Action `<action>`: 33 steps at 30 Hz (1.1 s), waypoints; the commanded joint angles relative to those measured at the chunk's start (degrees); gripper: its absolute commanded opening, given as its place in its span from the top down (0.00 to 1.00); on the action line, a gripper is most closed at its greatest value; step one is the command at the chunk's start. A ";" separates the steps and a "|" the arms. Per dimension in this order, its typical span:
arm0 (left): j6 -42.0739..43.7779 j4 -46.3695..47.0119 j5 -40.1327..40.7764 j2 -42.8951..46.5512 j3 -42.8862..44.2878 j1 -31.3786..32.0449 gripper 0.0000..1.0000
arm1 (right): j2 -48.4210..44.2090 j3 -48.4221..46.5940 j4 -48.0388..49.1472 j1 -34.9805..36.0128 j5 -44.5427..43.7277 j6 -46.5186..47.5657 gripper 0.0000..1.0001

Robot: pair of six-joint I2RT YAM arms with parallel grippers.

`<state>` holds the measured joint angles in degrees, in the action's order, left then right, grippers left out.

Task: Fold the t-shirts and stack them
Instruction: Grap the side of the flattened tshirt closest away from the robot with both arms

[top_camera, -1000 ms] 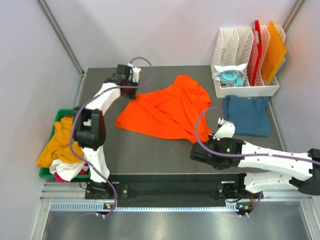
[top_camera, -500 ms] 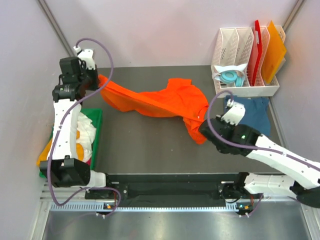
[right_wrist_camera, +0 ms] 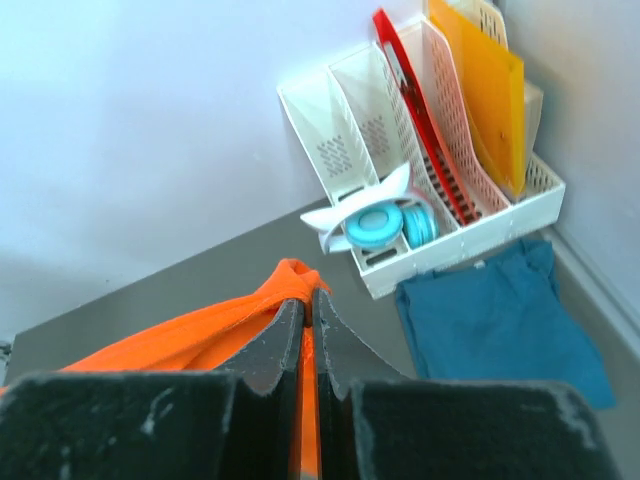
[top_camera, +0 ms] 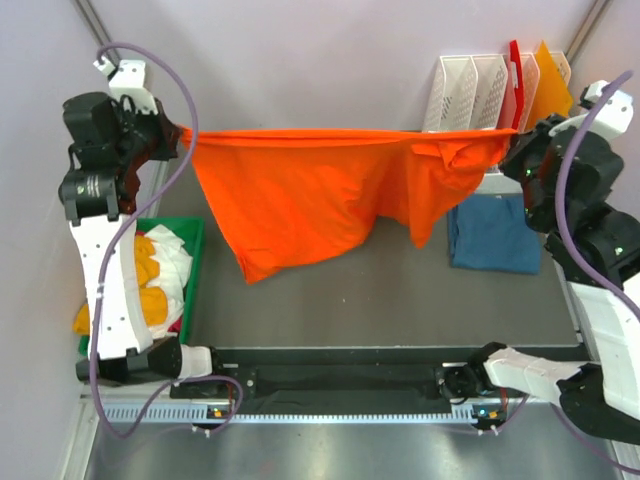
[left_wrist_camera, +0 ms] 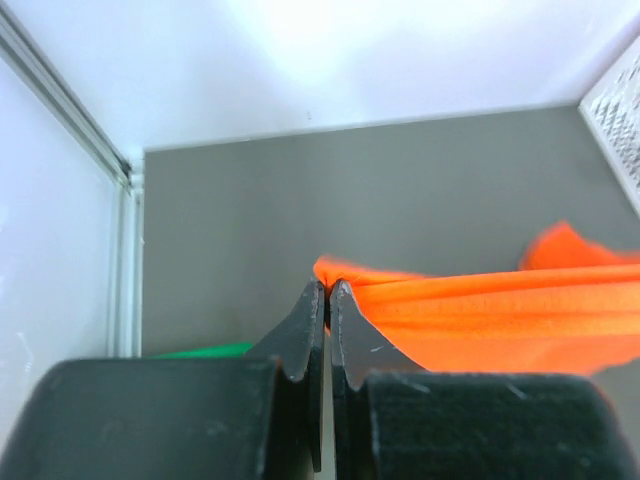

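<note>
Far left, crumpled yellow-orange and white t-shirts (top_camera: pixel 150 275) in a green bin (top_camera: pixel 193 300). Left gripper (left_wrist_camera: pixel 327 290) pinching one end of the bright orange t-shirt (top_camera: pixel 300 195): soft, taut along the top, sagging in folds above the table (top_camera: pixel 400 290). Right gripper (right_wrist_camera: pixel 307 298) pinching the other end. Beneath it, flat folded teal-blue t-shirt (top_camera: pixel 492 235).

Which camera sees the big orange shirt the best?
The top view: the whole orange shirt hangs stretched between the left hand and right hand. Each wrist view shows only a pinched bit of its edge.
</note>
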<state>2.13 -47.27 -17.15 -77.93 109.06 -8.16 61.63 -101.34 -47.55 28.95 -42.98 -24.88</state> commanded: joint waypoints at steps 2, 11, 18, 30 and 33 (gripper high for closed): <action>0.07 4.55 6.60 7.61 -0.33 -2.91 1.00 | -1.33 -2.99 1.59 -2.41 -2.73 9.94 1.00; 0.68 5.08 11.34 14.82 1.94 -3.00 1.00 | -6.18 -0.23 3.54 -2.41 -1.58 13.80 1.00; -3.61 2.53 13.19 16.75 11.18 -2.82 1.00 | -3.97 -17.29 2.99 -1.26 -2.11 17.76 1.00; 1.11 1.04 16.62 27.74 6.96 -1.77 1.00 | -6.25 -22.15 1.76 -0.47 1.85 16.18 1.00; 2.79 -0.63 22.41 29.15 8.27 0.42 1.00 | -6.43 -23.98 1.41 -0.65 1.76 17.15 1.00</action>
<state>-0.58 -47.72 -10.90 -49.91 116.71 -8.95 57.36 -121.84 -47.90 29.23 -33.23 -9.65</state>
